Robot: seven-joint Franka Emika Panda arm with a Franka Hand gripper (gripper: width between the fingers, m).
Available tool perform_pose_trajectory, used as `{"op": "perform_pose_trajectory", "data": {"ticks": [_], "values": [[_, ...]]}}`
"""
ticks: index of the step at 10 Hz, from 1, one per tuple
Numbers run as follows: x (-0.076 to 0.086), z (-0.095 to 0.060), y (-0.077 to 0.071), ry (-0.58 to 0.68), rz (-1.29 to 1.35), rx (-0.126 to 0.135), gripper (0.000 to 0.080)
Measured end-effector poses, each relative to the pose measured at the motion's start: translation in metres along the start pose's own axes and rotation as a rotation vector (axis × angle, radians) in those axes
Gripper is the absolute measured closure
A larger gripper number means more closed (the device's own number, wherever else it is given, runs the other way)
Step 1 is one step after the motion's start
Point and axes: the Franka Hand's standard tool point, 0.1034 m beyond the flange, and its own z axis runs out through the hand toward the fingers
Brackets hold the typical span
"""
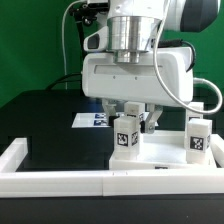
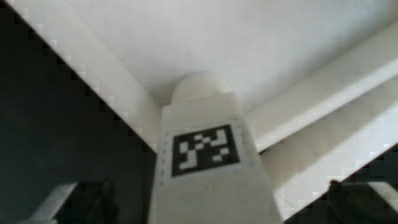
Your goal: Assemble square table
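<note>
The white square slab [image 1: 160, 160] lies flat against the white border wall. One tagged white leg [image 1: 126, 135] stands upright near the slab's corner on the exterior view's left. A second tagged leg [image 1: 197, 140] stands upright at the exterior view's right. My gripper [image 1: 131, 117] hangs straight over the first leg, with a finger on each side of its top. In the wrist view the leg [image 2: 210, 150] runs up between my dark fingers [image 2: 93, 203], with a gap showing on both sides. My gripper [image 2: 222, 208] is open. The slab [image 2: 311, 60] fills the background there.
The long white U-shaped border wall [image 1: 60, 180] runs along the front and turns back on the left. The marker board [image 1: 92, 121] lies flat on the black table behind the gripper. A green backdrop stands behind.
</note>
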Motion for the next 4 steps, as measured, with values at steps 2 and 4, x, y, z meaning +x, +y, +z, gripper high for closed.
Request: {"op": "perform_pose_trajectory", "data": {"ticks": [2,4], "values": [[-0.012,-0.014,0.004,-0.017,0.005,0.014,0.0155],[-0.021,-0.031,0.004,-0.033,0.011,0.034,0.0151]]}}
